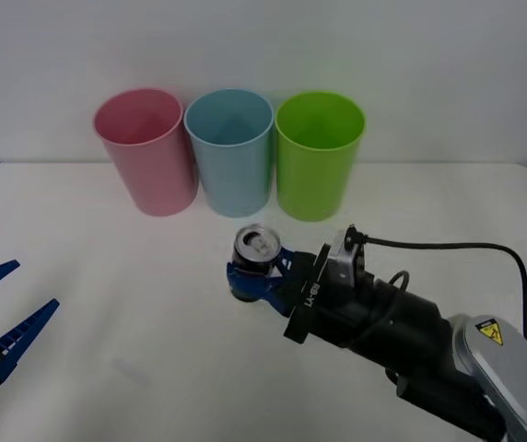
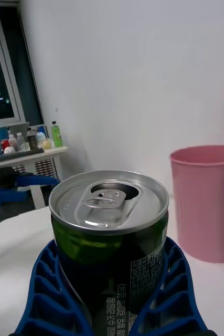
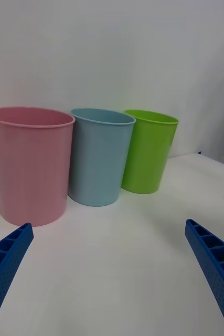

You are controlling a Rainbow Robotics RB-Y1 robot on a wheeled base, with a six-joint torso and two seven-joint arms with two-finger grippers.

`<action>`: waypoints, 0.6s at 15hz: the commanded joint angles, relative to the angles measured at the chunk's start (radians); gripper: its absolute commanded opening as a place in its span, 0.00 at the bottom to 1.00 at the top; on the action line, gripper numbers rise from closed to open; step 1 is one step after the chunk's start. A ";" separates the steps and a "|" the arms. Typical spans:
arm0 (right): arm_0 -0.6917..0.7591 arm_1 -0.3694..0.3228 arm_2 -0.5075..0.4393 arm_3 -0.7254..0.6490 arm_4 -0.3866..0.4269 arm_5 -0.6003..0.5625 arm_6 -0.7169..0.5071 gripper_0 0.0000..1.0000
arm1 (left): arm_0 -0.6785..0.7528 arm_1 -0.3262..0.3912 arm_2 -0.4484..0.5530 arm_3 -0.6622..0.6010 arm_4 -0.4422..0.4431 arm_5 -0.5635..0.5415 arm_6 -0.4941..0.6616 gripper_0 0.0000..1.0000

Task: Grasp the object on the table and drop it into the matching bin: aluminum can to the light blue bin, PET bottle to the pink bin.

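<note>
Aluminum can: upright, clamped in right gripper near the light blue bin, whether lifted off the counter unclear; grasp done, carry and drop outstanding; left gripper idle, spread wide at counter's left edge

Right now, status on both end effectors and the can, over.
Right end effector shut on small dark-sided aluminum can, upright, just short of the bins. Left end effector open, idle at table's left edge. Tall pale blue plastic bin straight ahead, path unobstructed.

black arm, blue ribbed fingers
</note>
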 commanded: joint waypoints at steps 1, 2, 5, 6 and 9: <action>-0.071 -0.011 -0.003 -0.004 0.003 0.091 -0.063 0.00 | 0.000 0.000 0.000 0.000 0.000 0.000 0.000 1.00; -0.105 -0.014 -0.003 -0.004 0.023 0.143 -0.098 0.00 | 0.000 0.000 0.000 0.000 0.000 0.000 0.000 1.00; -0.189 -0.014 0.008 -0.001 0.114 0.266 -0.224 0.00 | 0.000 0.000 0.000 0.000 0.000 0.000 0.000 1.00; -0.220 -0.014 0.009 0.006 0.148 0.289 -0.275 0.00 | 0.000 0.000 0.000 0.000 0.000 0.000 0.000 1.00; -0.338 0.004 0.008 0.108 0.166 0.321 -0.321 0.00 | 0.000 0.000 0.000 0.000 0.000 0.000 0.000 1.00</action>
